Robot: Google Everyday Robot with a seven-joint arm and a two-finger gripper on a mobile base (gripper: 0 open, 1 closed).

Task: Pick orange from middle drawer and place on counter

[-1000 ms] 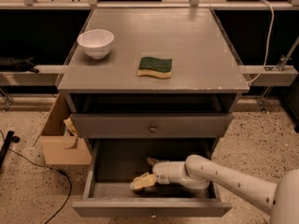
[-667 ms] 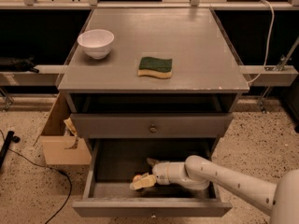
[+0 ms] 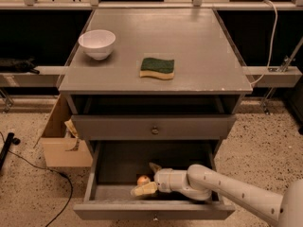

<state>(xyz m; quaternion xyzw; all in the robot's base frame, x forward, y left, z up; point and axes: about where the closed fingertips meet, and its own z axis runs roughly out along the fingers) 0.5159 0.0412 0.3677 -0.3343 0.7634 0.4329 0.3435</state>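
1. Far left, a cardboard box [image 3: 61, 150] sits on the floor beside the cabinet.
2. On the counter [image 3: 199, 46], a bowl [image 3: 97, 43] stands near the left edge, and a sponge [image 3: 157, 67] lies to its right, well apart.
3. Below, the drawer [image 3: 151, 211] is pulled out, with the orange [image 3: 143, 180] on its floor.
4. The gripper [image 3: 142, 178] is inside the drawer, its fingers spread wide on either side of the orange (touching or not, I cannot tell).
5. The arm [image 3: 236, 193] reaches in from the right.

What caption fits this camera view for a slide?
Pincer open around the orange inside the pulled-out middle drawer.
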